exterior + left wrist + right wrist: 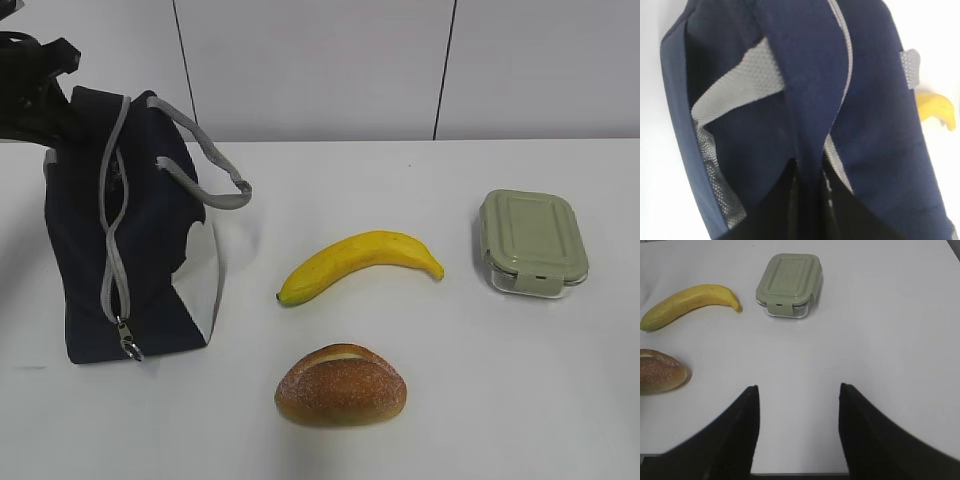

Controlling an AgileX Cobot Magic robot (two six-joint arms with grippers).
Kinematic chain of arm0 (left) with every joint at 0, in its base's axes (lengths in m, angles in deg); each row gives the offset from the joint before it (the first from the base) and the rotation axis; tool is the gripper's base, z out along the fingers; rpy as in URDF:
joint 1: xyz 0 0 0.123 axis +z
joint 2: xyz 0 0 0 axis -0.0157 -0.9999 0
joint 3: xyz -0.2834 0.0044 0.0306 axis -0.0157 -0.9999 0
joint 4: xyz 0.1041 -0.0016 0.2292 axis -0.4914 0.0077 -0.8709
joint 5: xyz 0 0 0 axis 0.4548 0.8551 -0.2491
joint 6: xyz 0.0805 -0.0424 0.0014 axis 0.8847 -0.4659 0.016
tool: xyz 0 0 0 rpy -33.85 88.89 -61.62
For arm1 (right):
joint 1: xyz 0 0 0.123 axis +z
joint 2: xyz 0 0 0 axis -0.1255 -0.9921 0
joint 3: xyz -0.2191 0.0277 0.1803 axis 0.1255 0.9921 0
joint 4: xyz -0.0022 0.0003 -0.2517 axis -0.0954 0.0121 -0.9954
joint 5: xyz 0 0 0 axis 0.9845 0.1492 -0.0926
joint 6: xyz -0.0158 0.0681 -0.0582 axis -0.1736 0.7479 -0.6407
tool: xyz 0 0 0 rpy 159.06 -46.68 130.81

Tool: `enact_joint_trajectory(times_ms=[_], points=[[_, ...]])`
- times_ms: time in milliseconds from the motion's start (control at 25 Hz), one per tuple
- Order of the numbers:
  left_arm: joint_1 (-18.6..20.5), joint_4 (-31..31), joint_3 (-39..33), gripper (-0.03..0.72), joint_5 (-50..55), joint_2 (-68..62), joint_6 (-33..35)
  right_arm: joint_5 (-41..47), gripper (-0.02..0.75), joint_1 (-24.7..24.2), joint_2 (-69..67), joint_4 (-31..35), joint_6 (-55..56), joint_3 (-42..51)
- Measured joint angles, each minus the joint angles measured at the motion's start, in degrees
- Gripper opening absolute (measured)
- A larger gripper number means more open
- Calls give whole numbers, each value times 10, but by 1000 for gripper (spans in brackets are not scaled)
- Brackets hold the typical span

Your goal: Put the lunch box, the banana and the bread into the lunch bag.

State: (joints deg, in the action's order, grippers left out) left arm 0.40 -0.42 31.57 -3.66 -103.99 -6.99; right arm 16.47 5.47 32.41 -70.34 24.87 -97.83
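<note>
**Bag gripped at the top, three items waiting on the table**

The lunch bag [125,225] stands upright near the table's [560,400] left edge, zipper looking open. The left gripper [807,200] appears pinched on a fold of fabric at its top. Banana [358,262] lies mid-table, bread [341,385] toward the front edge, lunch box [532,240] toward the right edge. The right gripper [799,405] hangs wide open, holding nothing. A hard tug could likely tip the bag. Bare surface surrounds each item, giving easy approach.
</note>
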Motion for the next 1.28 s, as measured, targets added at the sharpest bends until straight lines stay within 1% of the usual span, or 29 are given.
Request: enact_joint_trajectory(times_ms=[40,80,200,280,600,1000,1160,1280], points=[[0,0,0,17,0,0,0,0,405,0,0,0,0,0],[0,0,0,1,0,0,0,0,405,0,0,0,0,0],[0,0,0,-13,0,0,1,0,405,0,0,0,0,0],[0,7,0,-15,0,0,5,0,405,0,0,0,0,0],[0,67,0,-16,32,0,40,0,405,0,0,0,0,0],[0,105,0,-16,69,2,51,0,405,0,0,8,0,0],[0,145,0,-16,77,2,63,-1,406,0,0,11,0,0],[0,160,0,-16,77,2,67,-4,406,0,0,16,0,-11]])
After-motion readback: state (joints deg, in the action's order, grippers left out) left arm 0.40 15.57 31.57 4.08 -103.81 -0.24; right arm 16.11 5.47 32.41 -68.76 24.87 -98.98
